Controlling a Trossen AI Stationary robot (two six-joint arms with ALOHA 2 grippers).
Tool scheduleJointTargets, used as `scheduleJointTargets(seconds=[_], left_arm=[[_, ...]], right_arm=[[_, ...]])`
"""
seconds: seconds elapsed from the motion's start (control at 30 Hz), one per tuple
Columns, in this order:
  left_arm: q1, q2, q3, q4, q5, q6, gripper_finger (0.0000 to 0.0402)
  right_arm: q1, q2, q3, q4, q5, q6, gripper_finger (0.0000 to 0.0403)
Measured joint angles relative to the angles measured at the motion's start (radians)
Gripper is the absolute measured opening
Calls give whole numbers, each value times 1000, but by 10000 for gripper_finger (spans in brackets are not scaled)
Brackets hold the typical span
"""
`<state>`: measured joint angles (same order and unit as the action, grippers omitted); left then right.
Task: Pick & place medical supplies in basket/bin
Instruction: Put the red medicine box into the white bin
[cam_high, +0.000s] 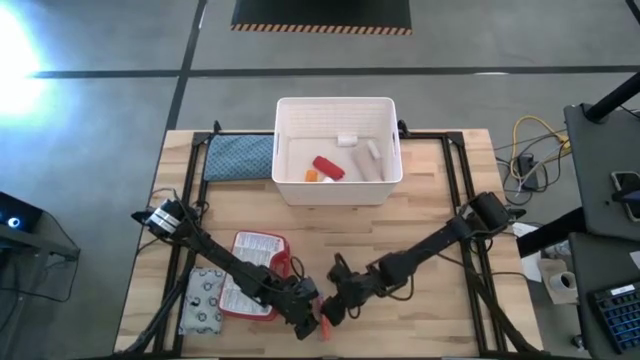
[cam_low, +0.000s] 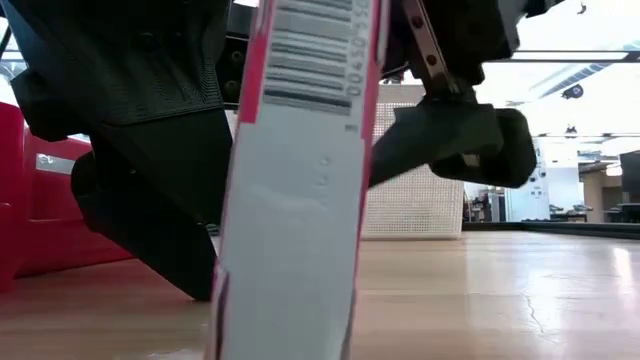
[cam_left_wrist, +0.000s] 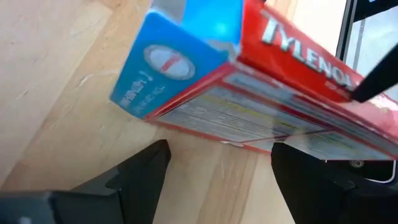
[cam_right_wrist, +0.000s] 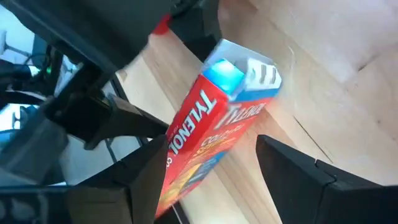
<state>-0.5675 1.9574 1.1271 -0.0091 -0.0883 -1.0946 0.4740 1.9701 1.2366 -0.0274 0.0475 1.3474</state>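
Right hand (cam_right_wrist: 208, 180) open — small box (cam_right_wrist: 211, 130) between its fingers.

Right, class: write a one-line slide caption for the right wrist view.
Red Tylenol box standing on the wooden table between the right gripper's open fingers.

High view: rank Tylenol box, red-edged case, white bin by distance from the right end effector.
From the right end effector:
1. Tylenol box, right at it, near table edge.
2. Red-edged case, off to its left.
3. White bin, far side of the table.
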Motion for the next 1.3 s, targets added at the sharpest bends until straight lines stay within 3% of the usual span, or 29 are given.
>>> scheduleJointTargets(seconds=[0.23,0.73,0.93,1.1,1.3], left_arm=[[0,0,-1,3,-15,0,269],[23,1,2,25,-16,-5,269],[24,1,2,27,-19,-2,269],[18,1,-5,30,-23,26,269],[5,1,-13,32,-33,31,269]], right_arm=[[1,0,21,-11,-17,37,235],[2,-1,119,-203,-30,11,235],[1,25,105,-188,-22,36,235],[2,104,102,-53,-106,64,235],[1,118,121,-58,-116,47,229]])
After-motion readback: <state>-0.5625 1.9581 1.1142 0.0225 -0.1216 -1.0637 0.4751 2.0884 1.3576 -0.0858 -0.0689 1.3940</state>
